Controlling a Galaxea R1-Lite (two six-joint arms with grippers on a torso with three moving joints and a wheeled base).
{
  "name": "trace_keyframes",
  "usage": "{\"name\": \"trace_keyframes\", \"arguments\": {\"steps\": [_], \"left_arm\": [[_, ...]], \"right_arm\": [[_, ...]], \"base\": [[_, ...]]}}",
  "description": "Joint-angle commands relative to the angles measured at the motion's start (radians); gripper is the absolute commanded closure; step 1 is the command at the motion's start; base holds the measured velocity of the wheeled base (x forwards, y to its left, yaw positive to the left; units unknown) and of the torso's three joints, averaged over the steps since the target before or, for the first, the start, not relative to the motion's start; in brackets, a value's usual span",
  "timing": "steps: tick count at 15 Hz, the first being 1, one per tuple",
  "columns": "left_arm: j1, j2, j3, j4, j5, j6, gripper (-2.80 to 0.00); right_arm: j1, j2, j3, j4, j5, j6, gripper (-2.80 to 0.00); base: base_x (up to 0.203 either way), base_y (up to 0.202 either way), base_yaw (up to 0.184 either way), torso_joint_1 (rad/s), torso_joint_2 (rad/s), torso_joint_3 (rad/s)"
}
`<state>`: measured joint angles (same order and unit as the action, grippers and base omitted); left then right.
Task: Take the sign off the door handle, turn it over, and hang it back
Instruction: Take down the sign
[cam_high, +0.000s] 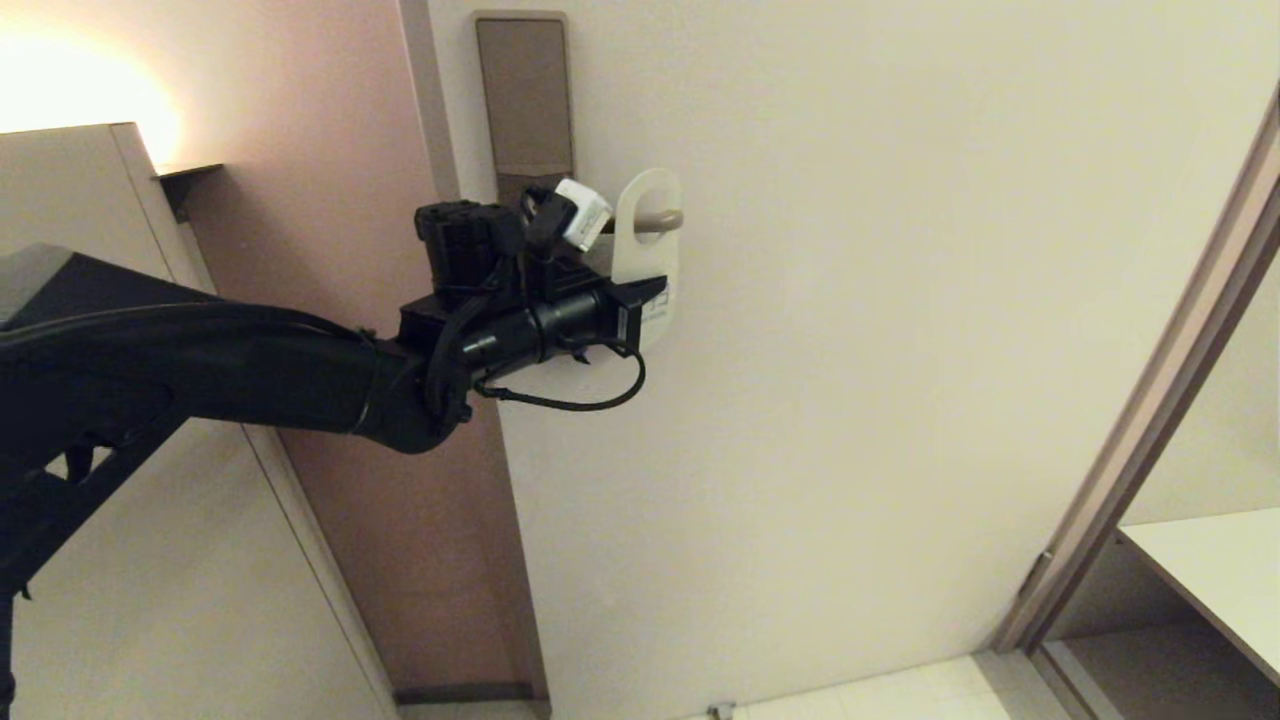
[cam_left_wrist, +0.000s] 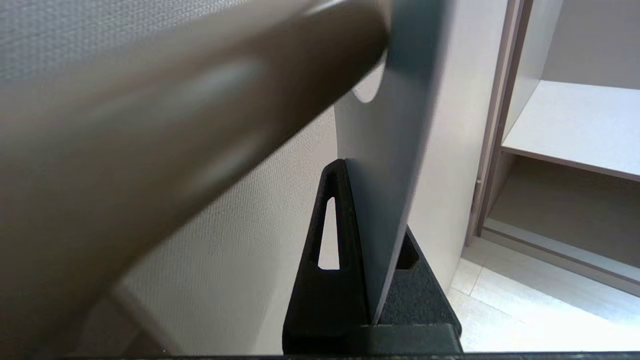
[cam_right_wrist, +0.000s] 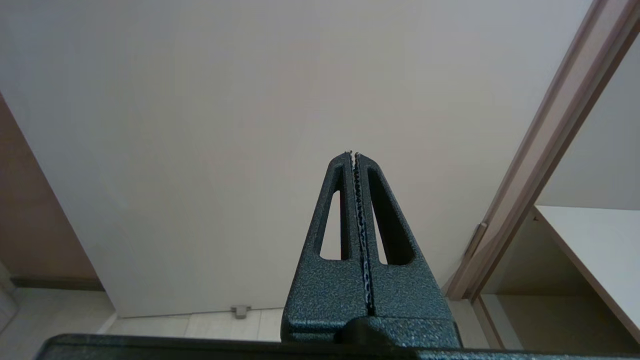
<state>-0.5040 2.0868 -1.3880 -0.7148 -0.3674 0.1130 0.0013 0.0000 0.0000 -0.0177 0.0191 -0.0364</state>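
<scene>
The sign (cam_high: 648, 250) hangs on the door handle (cam_high: 655, 220), with the lever passing through its oval hole and the white side facing the room. The left gripper (cam_high: 650, 292) is pressed closed on the lower part of the sign, at about 6 o'clock from the handle. In the left wrist view the sign (cam_left_wrist: 385, 190) stands edge-on between the two fingers (cam_left_wrist: 330, 250), and the door handle (cam_left_wrist: 175, 150) fills the near space at about 10 o'clock. The right gripper (cam_right_wrist: 354, 160) is parked away from the door (cam_high: 900, 350), its fingers closed together with nothing between them. At 4 o'clock from the handle, an open shelf unit (cam_high: 1200, 560) shows bare boards.
</scene>
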Motion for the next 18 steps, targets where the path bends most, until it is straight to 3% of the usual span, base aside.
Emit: {"name": "trace_keyframes", "arguments": {"steps": [1, 18], "left_arm": [[-0.002, 0.009, -0.008, -0.006, -0.002, 0.001, 0.00], [-0.030, 0.029, -0.032, -0.006, -0.002, -0.001, 0.00]], "right_arm": [[0.000, 0.000, 0.000, -0.001, 0.001, 0.000, 0.00], [0.000, 0.000, 0.000, -0.001, 0.001, 0.000, 0.00]], "base": [[0.000, 0.000, 0.000, 0.000, 0.00, 0.000], [0.000, 0.000, 0.000, 0.000, 0.00, 0.000]]}}
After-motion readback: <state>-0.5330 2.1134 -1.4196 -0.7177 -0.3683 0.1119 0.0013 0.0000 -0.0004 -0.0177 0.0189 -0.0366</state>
